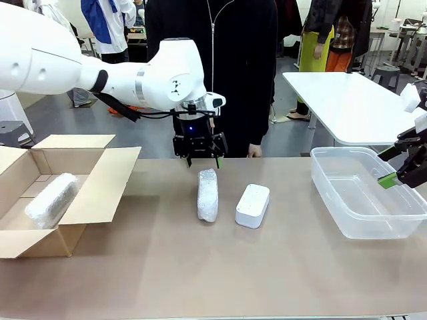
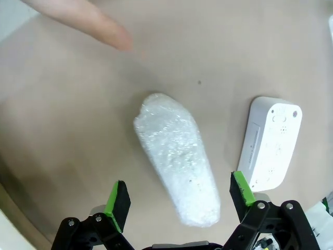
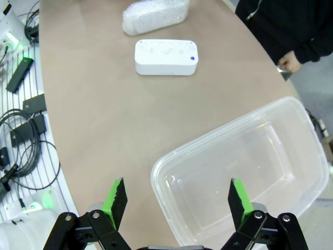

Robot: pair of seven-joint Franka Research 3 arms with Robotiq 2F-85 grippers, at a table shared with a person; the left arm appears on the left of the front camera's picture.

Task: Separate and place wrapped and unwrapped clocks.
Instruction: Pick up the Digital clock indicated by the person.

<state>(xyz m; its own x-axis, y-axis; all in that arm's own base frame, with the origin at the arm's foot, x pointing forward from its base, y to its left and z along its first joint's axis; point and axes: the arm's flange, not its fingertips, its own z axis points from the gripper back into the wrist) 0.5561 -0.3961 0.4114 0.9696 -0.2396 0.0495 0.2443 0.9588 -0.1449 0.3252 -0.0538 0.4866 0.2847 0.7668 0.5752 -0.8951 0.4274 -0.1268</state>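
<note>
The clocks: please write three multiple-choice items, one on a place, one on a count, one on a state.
1. Where is the bare clock? A held by a gripper; B on the table; C held by the person.
2. How many clocks are wrapped? A one; B two; C three.
3. The left gripper is: A open; B shut on a clock; C shut, empty.
1 B, it lies beside the first wrapped clock; 2 B, the second wrapped clock lies in the cardboard box; 3 A, its fingers stand apart.
</note>
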